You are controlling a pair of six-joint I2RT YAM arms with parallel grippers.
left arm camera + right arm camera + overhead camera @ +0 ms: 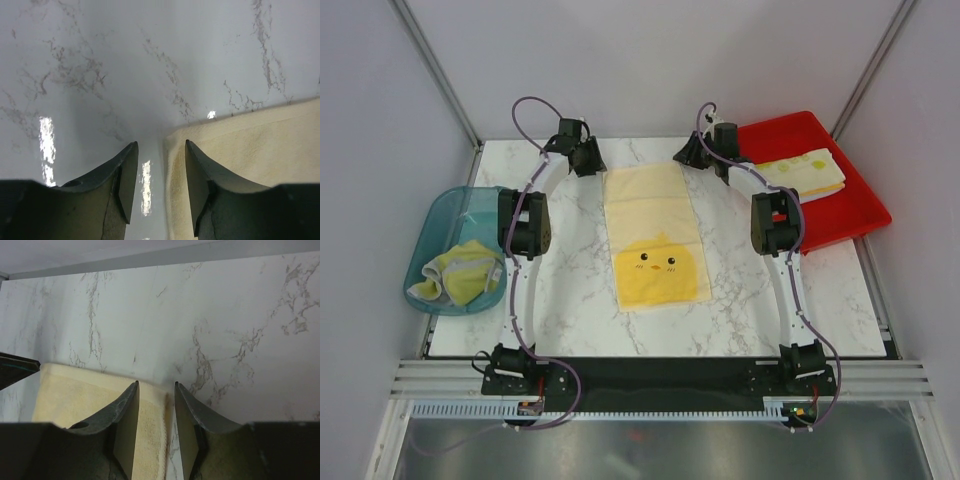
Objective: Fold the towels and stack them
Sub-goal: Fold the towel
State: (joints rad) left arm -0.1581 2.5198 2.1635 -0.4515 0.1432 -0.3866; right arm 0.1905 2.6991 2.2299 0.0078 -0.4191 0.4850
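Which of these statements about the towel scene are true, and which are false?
1. The yellow chick towel lies flat on the table. True.
2. The red tray holds nothing. False: a folded printed towel lies in it.
3. The teal tub holds crumpled towels. True.
4. The chick's face is at the towel's far end. False: it is at the end nearer the arm bases.

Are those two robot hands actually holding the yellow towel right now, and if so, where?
Neither seems to hold it yet. The left hand and right hand each stand open at one far corner of the yellow towel, which lies flat.
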